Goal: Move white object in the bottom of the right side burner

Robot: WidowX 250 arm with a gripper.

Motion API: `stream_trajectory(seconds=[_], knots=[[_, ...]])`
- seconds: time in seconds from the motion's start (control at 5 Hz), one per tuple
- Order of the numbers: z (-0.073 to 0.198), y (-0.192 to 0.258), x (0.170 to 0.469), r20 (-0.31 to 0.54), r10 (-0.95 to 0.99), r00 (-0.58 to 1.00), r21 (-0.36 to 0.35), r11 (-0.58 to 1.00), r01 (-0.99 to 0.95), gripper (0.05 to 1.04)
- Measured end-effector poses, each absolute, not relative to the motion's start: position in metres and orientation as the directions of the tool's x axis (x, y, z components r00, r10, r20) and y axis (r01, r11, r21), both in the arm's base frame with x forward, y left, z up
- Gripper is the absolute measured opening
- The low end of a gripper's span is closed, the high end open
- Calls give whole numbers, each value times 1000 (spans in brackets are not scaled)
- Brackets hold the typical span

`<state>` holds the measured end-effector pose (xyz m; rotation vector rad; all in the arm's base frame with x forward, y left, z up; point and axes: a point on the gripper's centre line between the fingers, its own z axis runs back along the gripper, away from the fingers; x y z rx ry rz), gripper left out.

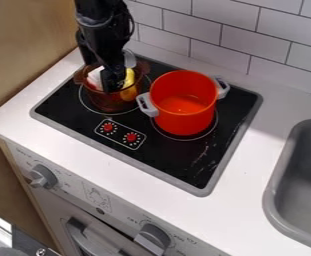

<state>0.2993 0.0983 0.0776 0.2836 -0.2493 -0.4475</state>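
The black gripper (109, 82) hangs from the top left, lowered into a see-through brown pot (111, 102) on the left burner. Inside that pot, just left of the gripper, lies a white object (96, 78). A yellow item (128, 84) is in the pot at the gripper's right. Whether the gripper holds the white object cannot be made out. The right side burner (214, 126) is a thin ring, mostly covered by an orange-red pot (182, 117) standing on it.
The red pot's grey handles (147, 104) stick out at its left and upper right. A tiled wall (231, 37) runs behind the black stovetop (178, 162). At right is a grey sink (278, 185); a wooden panel (24, 55) borders the left.
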Motion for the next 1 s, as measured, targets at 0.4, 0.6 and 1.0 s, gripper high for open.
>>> stream_trajectory(seconds=[0.4,0.6,1.0], knots=[[68,100,305,197,-464,864,329,861,388,997],[64,99,309,212,-459,863,327,865,380,997],[60,99,311,253,-452,855,337,870,360,997]])
